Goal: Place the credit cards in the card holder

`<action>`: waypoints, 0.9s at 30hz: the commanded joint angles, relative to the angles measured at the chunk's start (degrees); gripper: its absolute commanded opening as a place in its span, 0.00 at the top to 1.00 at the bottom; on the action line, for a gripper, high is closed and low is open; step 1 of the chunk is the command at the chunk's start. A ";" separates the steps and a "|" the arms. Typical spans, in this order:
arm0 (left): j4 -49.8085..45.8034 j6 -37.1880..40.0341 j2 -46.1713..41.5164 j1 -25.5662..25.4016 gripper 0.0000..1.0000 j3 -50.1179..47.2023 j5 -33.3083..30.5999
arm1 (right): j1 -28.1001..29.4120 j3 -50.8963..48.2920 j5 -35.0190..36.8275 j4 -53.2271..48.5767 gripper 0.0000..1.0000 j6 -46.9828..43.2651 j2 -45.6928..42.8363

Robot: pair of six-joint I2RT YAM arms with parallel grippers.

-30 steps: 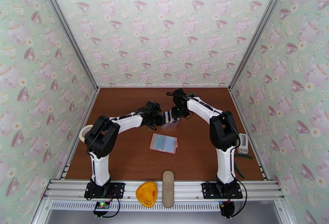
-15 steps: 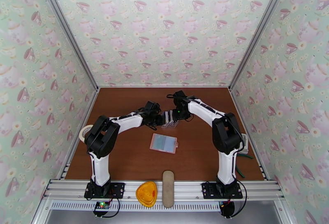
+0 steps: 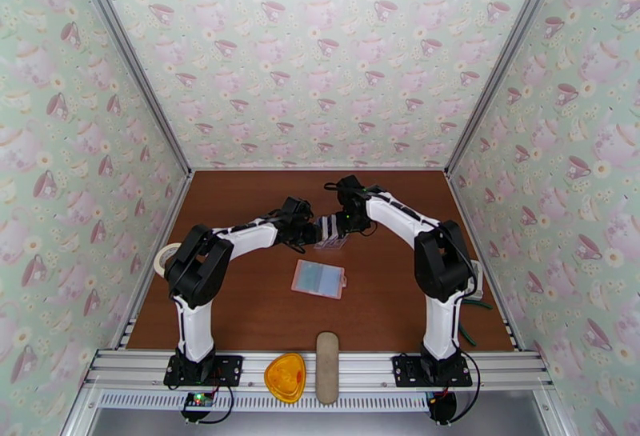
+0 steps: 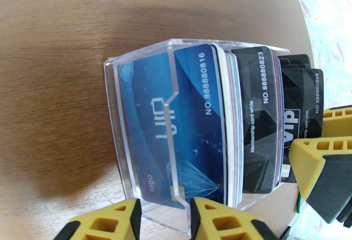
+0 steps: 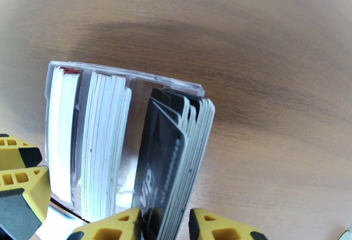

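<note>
Credit cards [image 5: 176, 157], thin glossy rectangles with black faces and white edges, stand fanned at one end of a clear hard-plastic rack [image 4: 114, 104] on the brown wood-grain surface [image 4: 53, 60]. Right tool [image 5: 165, 227] is open around the black fan. Left tool [image 4: 163, 219] straddles the rack's front wall, grip can't tell. The pale pink card holder [image 3: 318, 278] lies flat nearer, apart.

Two robot arms: a left arm [image 3: 232, 239] and a right arm [image 3: 400, 215]. One clear plastic rack [image 4: 115, 117] of credit cards [image 4: 193, 117], too tightly packed to count. One card holder [image 3: 318, 278], one beige oval case [image 3: 326, 367], one orange dish [image 3: 286, 376], one tape roll [image 3: 166, 257].
</note>
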 commanded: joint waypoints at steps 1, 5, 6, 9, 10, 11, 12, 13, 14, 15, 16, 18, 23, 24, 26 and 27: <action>-2.65 0.00 0.40 0.55 0.64 0.11 -2.85 | -0.76 1.82 5.27 -4.35 0.67 -0.49 -2.73; -2.72 0.01 0.52 0.54 0.64 0.29 -2.86 | -0.72 1.95 6.00 -4.84 0.67 -0.58 -3.01; -2.69 -0.02 0.48 0.51 0.64 0.21 -2.80 | -0.68 1.88 5.82 -4.83 0.67 -0.58 -3.08; -2.53 -0.15 0.50 0.50 0.64 0.24 -2.74 | -0.72 1.84 5.06 -4.69 0.71 -0.71 -2.95; -2.56 -0.16 0.56 0.38 0.64 0.27 -2.63 | -0.67 1.92 4.72 -4.67 0.72 -0.66 -2.80; -2.56 -0.16 0.57 0.41 0.64 0.20 -2.64 | -0.72 1.88 4.44 -4.53 0.74 -0.67 -2.64; -2.58 -0.16 0.62 0.34 0.64 0.27 -2.65 | -0.68 1.93 4.29 -4.53 0.74 -0.67 -2.62; -2.64 -0.16 0.65 0.39 0.64 0.28 -2.54 | -0.61 2.01 4.28 -4.61 0.75 -0.63 -2.64; -2.65 -0.16 0.74 0.40 0.64 0.28 -2.54 | -0.52 2.10 4.28 -4.56 0.76 -0.67 -2.67; -2.65 -0.16 0.77 0.33 0.64 0.29 -2.54 | -0.43 2.19 4.36 -4.64 0.78 -0.62 -2.83; -2.56 -0.21 0.85 0.32 0.64 0.28 -2.56 | -0.31 2.27 4.27 -4.67 0.80 -0.61 -2.95; -2.55 -0.25 0.96 0.32 0.64 0.28 -2.48 | -0.26 2.43 3.98 -4.76 0.83 -0.67 -3.14; -2.47 -0.43 1.22 0.24 0.64 0.29 -2.34 | 0.43 2.53 1.57 -4.38 0.93 -0.42 -3.54; -2.47 -0.43 1.24 0.24 0.64 0.28 -2.34 | 0.59 2.54 1.20 -4.33 0.94 -0.27 -3.51; -2.38 -0.43 1.27 0.24 0.64 0.29 -2.39 | 0.94 2.54 0.48 -4.14 0.95 -0.04 -3.32; -2.38 -0.41 1.31 0.22 0.64 0.28 -2.34 | 1.22 2.53 0.25 -4.03 0.96 -0.06 -3.25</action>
